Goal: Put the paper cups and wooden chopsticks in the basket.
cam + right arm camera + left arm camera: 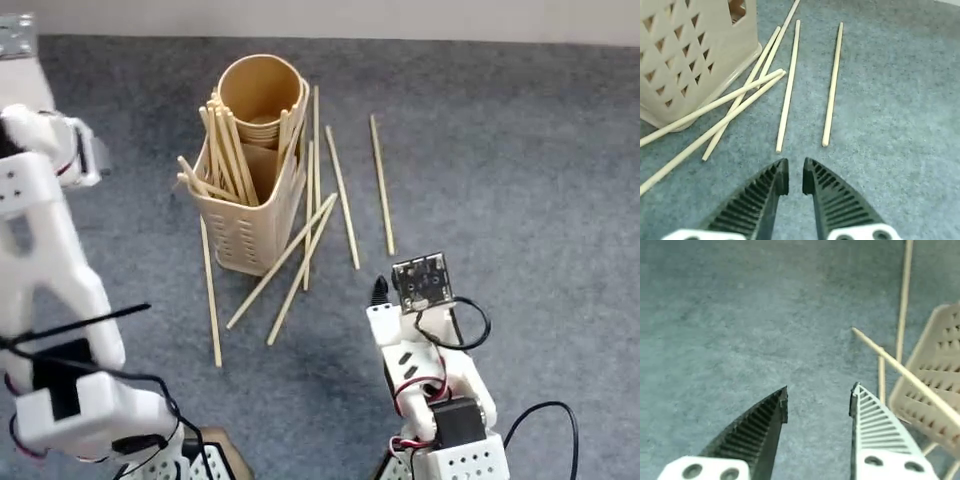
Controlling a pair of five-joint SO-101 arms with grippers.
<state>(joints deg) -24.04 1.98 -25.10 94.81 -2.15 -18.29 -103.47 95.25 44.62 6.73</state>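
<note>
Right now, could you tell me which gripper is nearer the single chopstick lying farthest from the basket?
Right. The right gripper sits just short of that chopstick's near end; the left gripper is on the basket's other side.

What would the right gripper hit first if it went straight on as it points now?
Probably the near end of the loose pale wooden chopstick lying on the grey carpet just ahead of the right gripper; a second chopstick ends beside it. It might slip between them; depth is unclear.

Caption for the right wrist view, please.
Right gripper, slightly open, over the carpet before loose chopsticks beside the basket.
</note>
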